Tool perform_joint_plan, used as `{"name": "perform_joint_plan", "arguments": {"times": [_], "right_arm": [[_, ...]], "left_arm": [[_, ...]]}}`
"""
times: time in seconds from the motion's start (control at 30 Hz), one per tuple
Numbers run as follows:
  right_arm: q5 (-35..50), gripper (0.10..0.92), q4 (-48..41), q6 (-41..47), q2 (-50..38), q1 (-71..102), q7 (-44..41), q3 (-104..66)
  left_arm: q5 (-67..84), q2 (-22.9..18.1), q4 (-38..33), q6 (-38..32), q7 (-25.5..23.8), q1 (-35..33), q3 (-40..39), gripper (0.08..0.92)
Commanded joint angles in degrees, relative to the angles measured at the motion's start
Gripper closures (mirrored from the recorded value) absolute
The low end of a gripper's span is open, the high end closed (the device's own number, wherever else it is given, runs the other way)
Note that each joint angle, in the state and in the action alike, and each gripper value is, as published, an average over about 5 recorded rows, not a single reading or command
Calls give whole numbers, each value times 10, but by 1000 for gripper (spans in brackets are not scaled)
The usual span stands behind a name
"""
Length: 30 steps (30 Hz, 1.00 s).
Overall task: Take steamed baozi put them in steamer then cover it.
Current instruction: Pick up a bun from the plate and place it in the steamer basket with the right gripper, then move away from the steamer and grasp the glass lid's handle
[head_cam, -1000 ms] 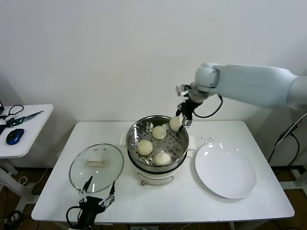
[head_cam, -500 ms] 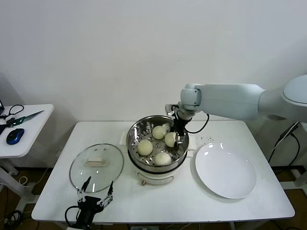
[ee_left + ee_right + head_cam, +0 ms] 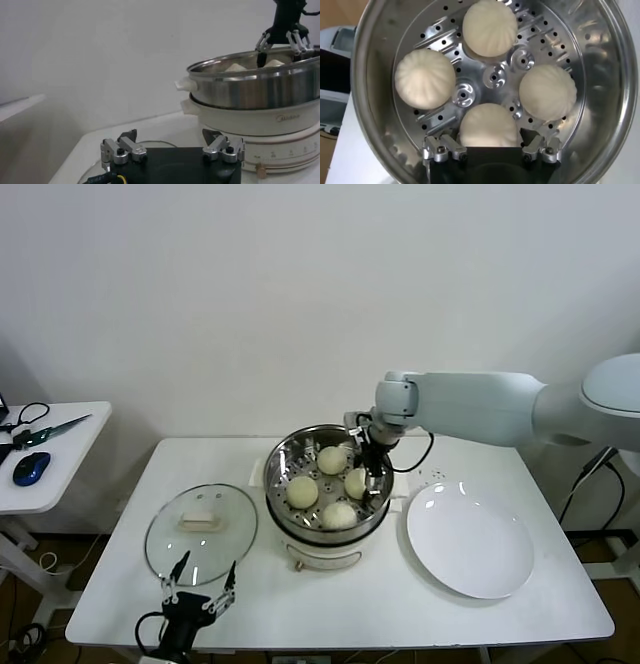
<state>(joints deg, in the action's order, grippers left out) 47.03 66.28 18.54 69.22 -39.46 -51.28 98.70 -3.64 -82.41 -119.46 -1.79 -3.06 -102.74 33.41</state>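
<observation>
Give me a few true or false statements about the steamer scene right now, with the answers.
1. Four baozi lie on the perforated tray inside the steamer. True.
2. The glass cover sits on the steamer. False: it lies on the table, on the robot's left of the steamer.
3. The right pincer is inside the steamer, open around a baozi. True.
4. The white plate holds one baozi. False: nothing lies on it.
5. The left pincer grips the cover's handle. False: it is open, at the table's near edge.

Pale grey-white right arm [image 3: 470, 406], black cable; black gripper bodies, silver fingers [image 3: 440, 150].
</observation>
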Motion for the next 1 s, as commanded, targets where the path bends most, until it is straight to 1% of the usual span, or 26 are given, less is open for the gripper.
{"name": "perform_joint_plan", "arguments": {"times": [0.03, 0.27, 0.4, 0.5, 0.6, 0.73, 0.87, 1.0], "right_arm": [[0, 202, 2, -3, -19, -19, -18, -13], [16, 203, 14, -18, -62, -50, -35, -36], [37, 203, 30, -49, -96, -61, -15, -53], [48, 203, 38, -102, -133, -59, 36, -72], [61, 203, 53, -164, -182, -41, 105, -94], [66, 203, 93, -223, -265, 25, 199, -146], [57, 203, 132, -261, -340, 155, 274, -271], [28, 203, 161, -288, -387, 340, 334, -463]], "left_arm": [[-4, 0, -4, 2, 0, 0, -1, 177], [-12, 0, -10, 5, 0, 1, -3, 177], [-17, 4, -12, 6, 0, 1, 0, 177], [-21, 6, -12, 6, 0, 3, 5, 177], [-23, 5, -12, 7, 0, 8, 13, 177], [-21, 12, -14, 15, 1, 18, 26, 177], [-27, 12, -19, 22, 0, 27, 29, 177], [-34, 5, -23, 33, 2, 38, 29, 177]]}}
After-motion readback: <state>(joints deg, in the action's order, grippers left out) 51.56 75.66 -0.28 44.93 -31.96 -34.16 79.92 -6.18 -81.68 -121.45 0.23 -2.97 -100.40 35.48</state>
